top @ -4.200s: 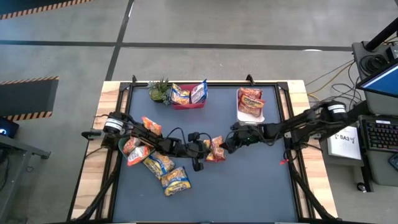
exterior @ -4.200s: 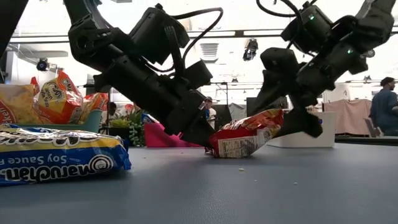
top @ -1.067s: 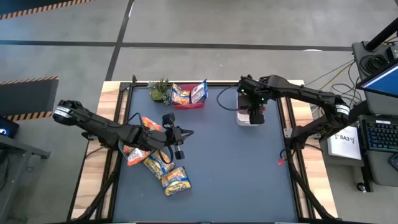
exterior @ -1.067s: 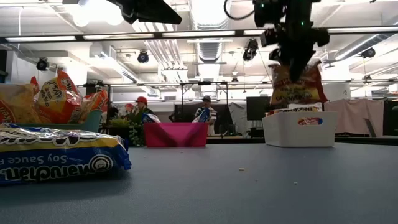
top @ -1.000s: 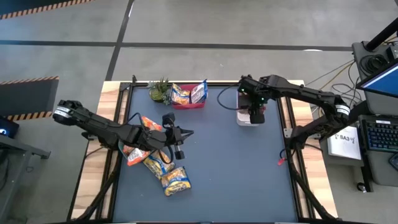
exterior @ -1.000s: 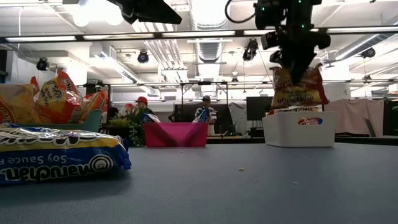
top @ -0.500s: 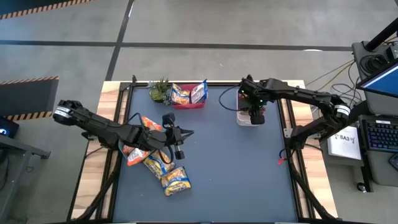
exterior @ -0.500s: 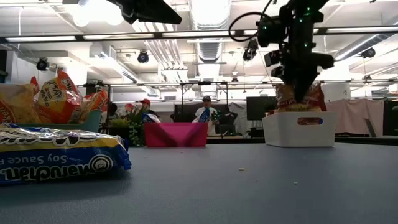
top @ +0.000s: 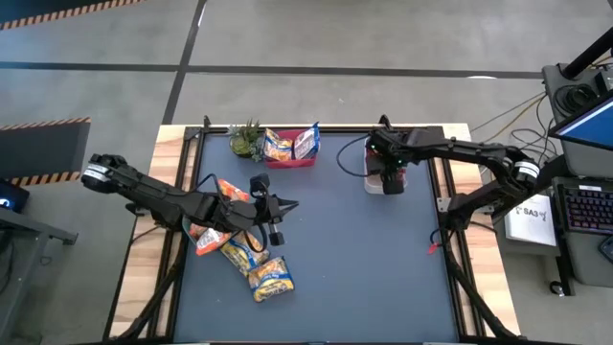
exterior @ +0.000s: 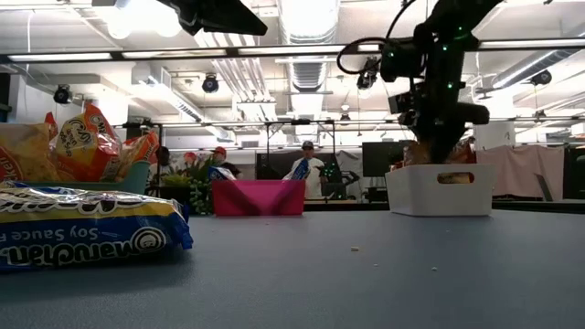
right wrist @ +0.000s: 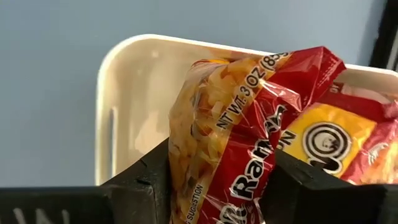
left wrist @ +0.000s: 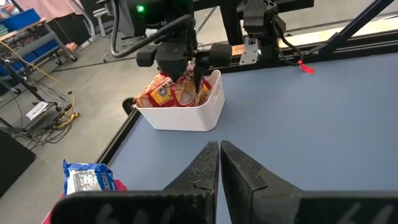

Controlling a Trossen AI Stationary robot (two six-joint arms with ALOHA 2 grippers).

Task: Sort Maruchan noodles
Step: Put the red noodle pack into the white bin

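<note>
The left gripper (top: 278, 209) waits clenched and empty near the loose packets (top: 239, 251) by the worktop's left edge. Far right corner: the right gripper (top: 391, 179) reaches down into the white bin (exterior: 439, 190), jaws still grasping a red packet (right wrist: 249, 143) standing on end between them, barely loosening.

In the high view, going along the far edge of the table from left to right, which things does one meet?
Small green plant → pink bin holding yellow-and-blue noodle packets → white bin, where the right gripper holds a red noodle packet.
</note>
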